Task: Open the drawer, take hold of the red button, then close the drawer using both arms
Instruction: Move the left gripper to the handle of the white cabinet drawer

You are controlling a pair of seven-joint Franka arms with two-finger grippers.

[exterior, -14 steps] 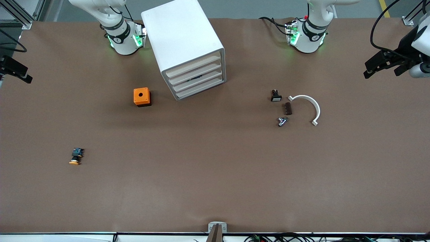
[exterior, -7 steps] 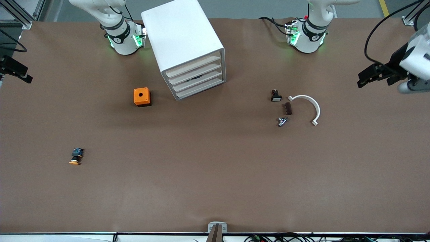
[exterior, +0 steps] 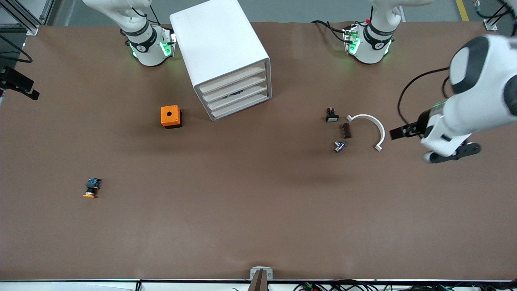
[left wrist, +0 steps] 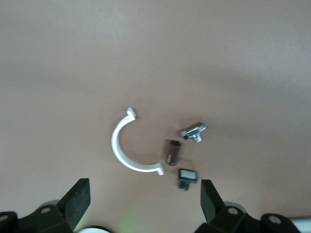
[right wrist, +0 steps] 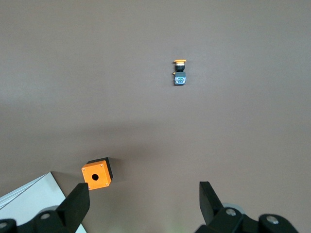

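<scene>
The white cabinet [exterior: 220,48] stands between the arm bases, and its four slat-front drawers [exterior: 236,92] are all shut. The red button is hidden. My left gripper [exterior: 402,132] is open and empty in the air, beside the white arc toward the left arm's end of the table; its fingers [left wrist: 77,200] stand wide apart in the left wrist view. My right gripper [exterior: 20,85] waits at the right arm's end of the table, open and empty, as its fingers [right wrist: 75,205] show in the right wrist view. A corner of the cabinet [right wrist: 29,199] shows there too.
An orange cube with a hole [exterior: 170,116] [right wrist: 97,175] sits beside the cabinet. An orange-capped button [exterior: 91,188] [right wrist: 180,73] lies nearer the camera. A white arc [exterior: 369,127] [left wrist: 126,145], brown part [exterior: 346,130], metal fitting [exterior: 339,146] and black-and-white part [exterior: 332,115] lie together.
The left arm has swung in from the table's end, and its gripper has come close to the white arc. The right arm and the objects have not moved.
</scene>
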